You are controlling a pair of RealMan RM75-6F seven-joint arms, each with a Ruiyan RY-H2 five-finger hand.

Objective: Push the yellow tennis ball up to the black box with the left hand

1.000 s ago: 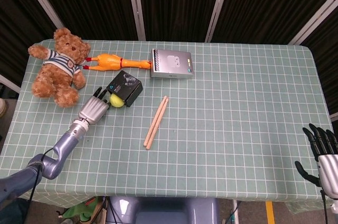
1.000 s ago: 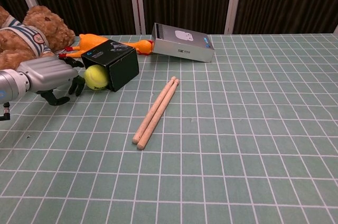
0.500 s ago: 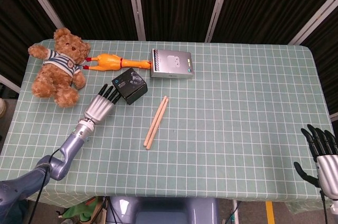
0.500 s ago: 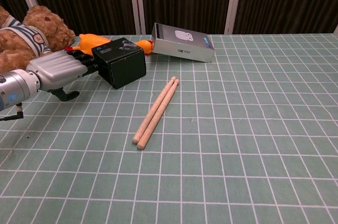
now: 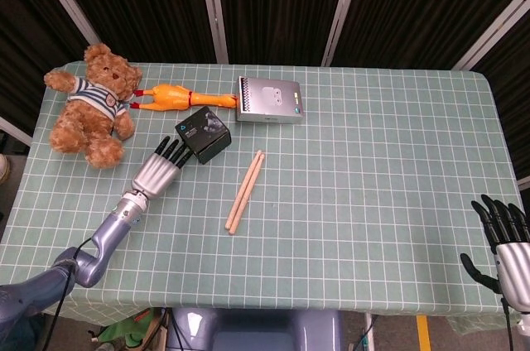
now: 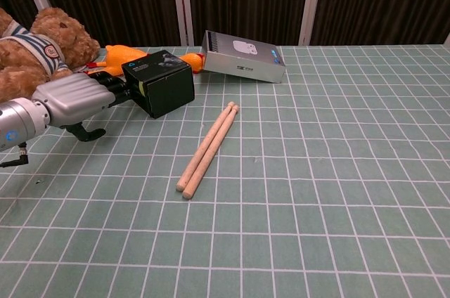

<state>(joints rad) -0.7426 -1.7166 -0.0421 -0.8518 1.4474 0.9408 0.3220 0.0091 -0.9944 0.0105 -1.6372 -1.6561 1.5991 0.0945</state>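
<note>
1. My left hand (image 5: 157,170) lies flat and low on the table (image 5: 373,161), fingers stretched out toward the near-left face of the black box (image 5: 203,135). It holds nothing; the fingertips are at or just short of the box.
2. I cannot see the yellow tennis ball in either view. I judge it sits inside the box, past my fingertips, but the pictures do not prove that.
3. To do this step well, I would keep the hand low with the fingers together and move slowly, so the ball cannot slip out sideways. I would also go lightly, since the box looks loose enough to slide or turn.
4. Before calling it done, I would want the hand out of the way for a clear look at the ball touching the box.
5. My right hand (image 5: 507,243) shows only at the bottom right corner of the head view, off the table, fingers spread and empty; its lower part is cut off.
6. In the chest view my left forearm runs off the left edge.
</note>
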